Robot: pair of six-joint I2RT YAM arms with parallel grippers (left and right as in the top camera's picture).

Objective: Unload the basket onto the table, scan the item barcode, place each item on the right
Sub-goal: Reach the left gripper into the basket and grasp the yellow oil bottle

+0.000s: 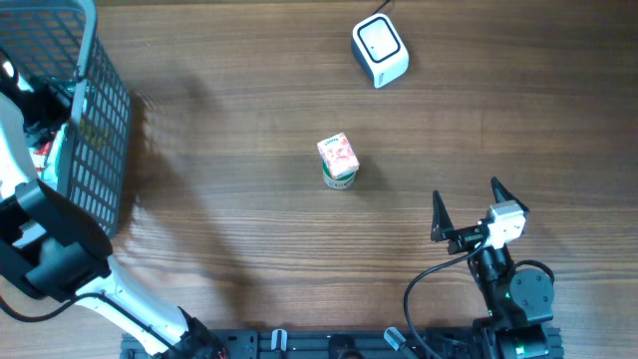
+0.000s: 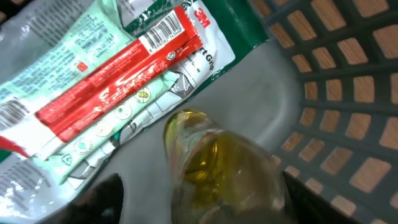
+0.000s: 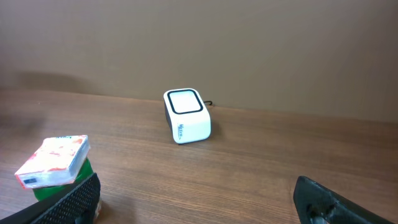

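- Brown wood-grain tabletop (image 1: 249, 249) carries a grey-blue plastic mesh basket (image 1: 105, 130) at its left edge, and everything else is placed from that basket.
- Inside the basket, on its pale floor, lies a clear bottle of yellow liquid (image 2: 217, 168). It is just beside a red, white and green printed plastic packet (image 2: 106, 93) that shows a barcode.
- The bottle looks like the item being picked. No barcode shows on the side of it in view.
- By its look it should be fairly heavy for its size, stiff, smooth and slippery. It would be breakable if it is glass, which cannot be told.
- Its round body calls for a square hold across the middle, so that it does not squirt out from between the fingers.
- The left gripper (image 2: 202, 202) is down inside the basket. Its dark fingers (image 2: 99, 199) are blurred and straddle the bottle, but whether they press on it cannot be told.
- The right gripper (image 1: 466, 194) hangs well apart from the basket, over the table's near right part. Its jaws are spread wide, holding and touching nothing.
- A white box-shaped barcode scanner (image 1: 380, 50) sits well to the right of the basket, at the far edge.
- A small red-and-white carton with a green base (image 1: 338, 162) stands between the basket and the right gripper.
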